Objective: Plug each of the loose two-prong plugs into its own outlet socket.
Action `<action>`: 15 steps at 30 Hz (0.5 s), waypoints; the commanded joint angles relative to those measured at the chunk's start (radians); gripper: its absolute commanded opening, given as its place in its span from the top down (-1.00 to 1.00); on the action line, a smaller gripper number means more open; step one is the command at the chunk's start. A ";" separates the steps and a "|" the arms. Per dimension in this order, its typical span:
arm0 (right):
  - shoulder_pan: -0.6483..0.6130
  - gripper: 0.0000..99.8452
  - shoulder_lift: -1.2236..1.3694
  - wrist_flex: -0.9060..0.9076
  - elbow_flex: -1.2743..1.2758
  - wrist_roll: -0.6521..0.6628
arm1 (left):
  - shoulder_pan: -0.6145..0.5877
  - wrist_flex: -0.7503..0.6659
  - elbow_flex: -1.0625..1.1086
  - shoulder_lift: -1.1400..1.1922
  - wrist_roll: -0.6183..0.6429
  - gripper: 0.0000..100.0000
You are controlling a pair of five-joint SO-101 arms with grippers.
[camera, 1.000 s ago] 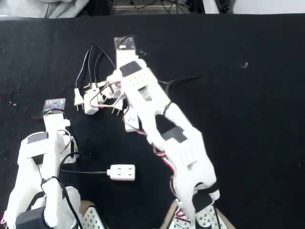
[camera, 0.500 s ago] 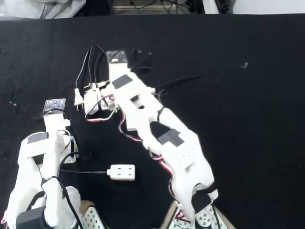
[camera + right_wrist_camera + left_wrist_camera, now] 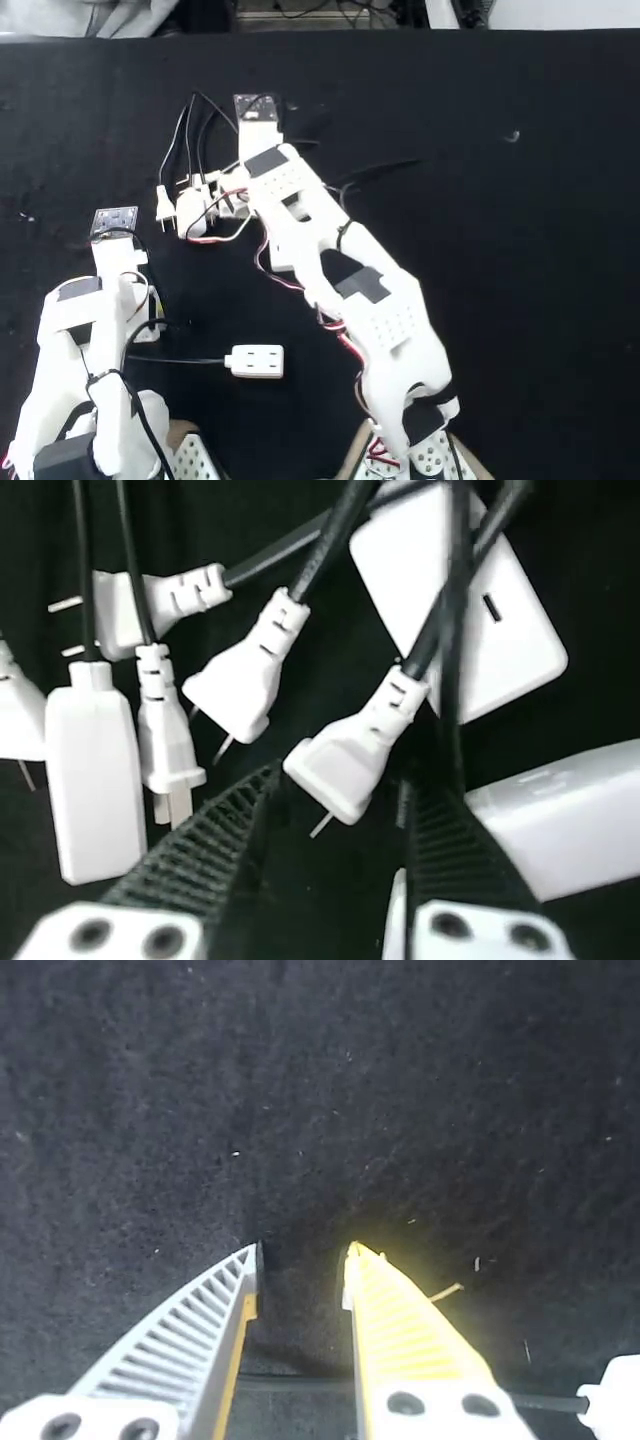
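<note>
Black cloth-covered table (image 3: 520, 250), with two white arms rising from its near edge.

Right arm (image 3: 340, 270): stretched out toward the far left-centre, wrist over a bunch of loose white plugs (image 3: 190, 208) on black cords (image 3: 185, 130). From that wrist I see the right gripper (image 3: 340, 780) released. Its black ribbed fingers (image 3: 215, 830) stand apart on either side of one white two-prong plug (image 3: 345, 755). That plug lies tilted on the cloth, prongs pointing in toward the gripper's base and cord running away from it. I cannot tell whether either finger touches it. Just beside it are another white plug (image 3: 240, 675) of the same kind and a slim white rectangular block (image 3: 90, 770). A broad flat white adapter (image 3: 470, 610) lies farther off.

Left arm (image 3: 80, 340): folded at the near left. Left gripper (image 3: 300, 1255) also released, its grey finger and yellow finger (image 3: 400, 1330) a little apart over bare cloth.

White outlet strip (image 3: 255, 360): flat on the cloth near the front, between the two arm bases, its black cable leading toward the left arm. The plugs lie loose, well apart from it.
</note>
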 commanded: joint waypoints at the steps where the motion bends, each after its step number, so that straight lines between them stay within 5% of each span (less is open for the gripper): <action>1: 0.025 0.62 -0.058 -0.015 -0.056 0.021 | -0.024 -0.048 0.004 0.008 0.005 0.72; 5: 0.029 0.97 -0.025 -0.031 -0.050 0.014 | -0.024 -0.048 0.004 0.008 0.005 0.72; 15: 0.020 0.98 -0.131 0.075 0.035 -0.021 | -0.024 -0.048 0.004 0.008 0.005 0.72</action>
